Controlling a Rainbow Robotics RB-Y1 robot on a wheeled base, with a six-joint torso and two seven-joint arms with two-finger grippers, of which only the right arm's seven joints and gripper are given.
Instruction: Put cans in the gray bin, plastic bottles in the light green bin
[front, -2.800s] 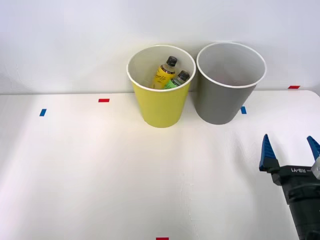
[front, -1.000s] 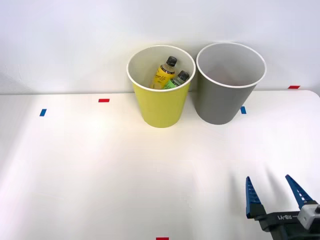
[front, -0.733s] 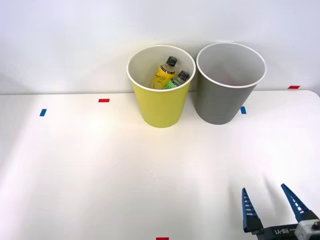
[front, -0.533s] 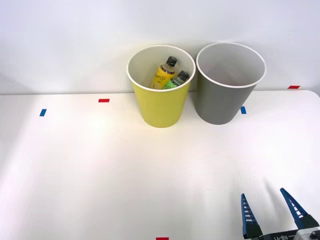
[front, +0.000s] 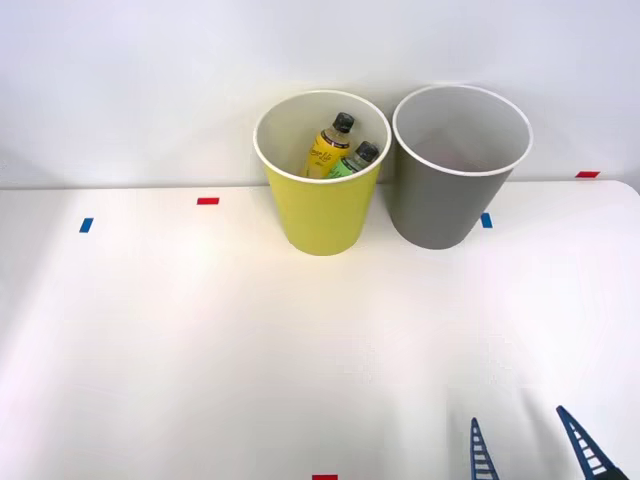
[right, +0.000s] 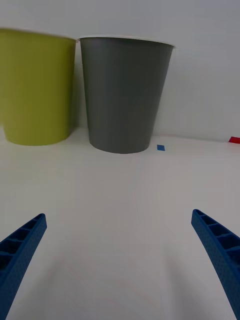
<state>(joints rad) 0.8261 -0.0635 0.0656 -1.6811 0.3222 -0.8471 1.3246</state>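
Ahead of my end effector, fingers apart and empty, both bottles sat binned; sorting looked finished, so retreat seemed next.

Bright, even light; soft shadows
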